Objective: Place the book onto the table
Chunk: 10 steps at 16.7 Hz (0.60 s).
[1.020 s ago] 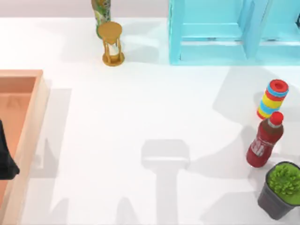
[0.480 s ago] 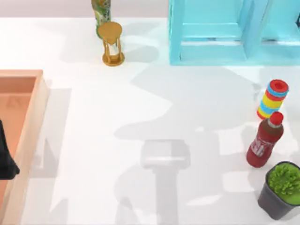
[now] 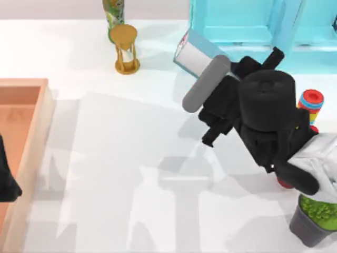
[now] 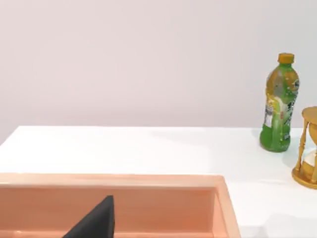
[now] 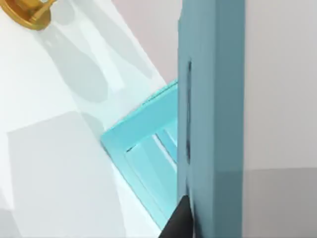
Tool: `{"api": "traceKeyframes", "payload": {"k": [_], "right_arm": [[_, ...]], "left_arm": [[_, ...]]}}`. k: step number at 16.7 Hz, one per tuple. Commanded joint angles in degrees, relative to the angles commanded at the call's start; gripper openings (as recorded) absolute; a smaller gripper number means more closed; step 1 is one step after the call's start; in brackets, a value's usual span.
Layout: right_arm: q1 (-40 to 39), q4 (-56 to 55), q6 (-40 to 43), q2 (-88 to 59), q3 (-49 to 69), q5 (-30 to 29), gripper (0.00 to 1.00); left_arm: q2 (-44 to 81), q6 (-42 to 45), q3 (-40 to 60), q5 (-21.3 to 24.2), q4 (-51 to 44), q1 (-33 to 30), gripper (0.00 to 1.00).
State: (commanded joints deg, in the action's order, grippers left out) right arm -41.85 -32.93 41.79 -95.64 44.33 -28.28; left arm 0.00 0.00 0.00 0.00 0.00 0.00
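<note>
A: Where's the book?
B: In my right gripper, carried above the bench just in front of the light-blue shelf unit. In the top view I see white page edges and a teal edge; the right wrist view puts the teal cover right against the camera, with one dark finger at its lower edge. So fingers clamped on the book, not yet set down.

A: Left arm?
B: Parked over the orange-brown wooden tray at the left side. One dark fingertip shows in its wrist view; can't tell its fingers.

A: How do I finish the placement well?
B: My call: bring the book away from the shelf toward the open middle, lower until it bears on the bench, then open. It's thick and wide, so releasing high or tilted risks it tipping or sliding.

A: Surface and room?
B: Plain white, flat, lots of free space mid-bench. Hourglass and green bottle at the far edge; stacked colour rings and potted plant on the right, near my arm. Keep clear of those.
</note>
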Motion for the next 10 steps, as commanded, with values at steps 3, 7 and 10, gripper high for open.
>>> {"api": "traceKeyframes", "payload": {"k": [3,7,10], "right_arm": [[-12.91,0.17,9.97,-4.16,0.32,-11.47,0.0],[-24.58,0.4,19.43,-8.22,1.01,-22.94,0.0],[-28.01,0.49,22.27,-9.43,1.34,-26.43,0.0]], "left_arm": [[0.0,0.0,0.0,0.0,0.0,0.0,1.0],[0.0,0.0,0.0,0.0,0.0,0.0,1.0],[0.0,0.0,0.0,0.0,0.0,0.0,1.0]]}}
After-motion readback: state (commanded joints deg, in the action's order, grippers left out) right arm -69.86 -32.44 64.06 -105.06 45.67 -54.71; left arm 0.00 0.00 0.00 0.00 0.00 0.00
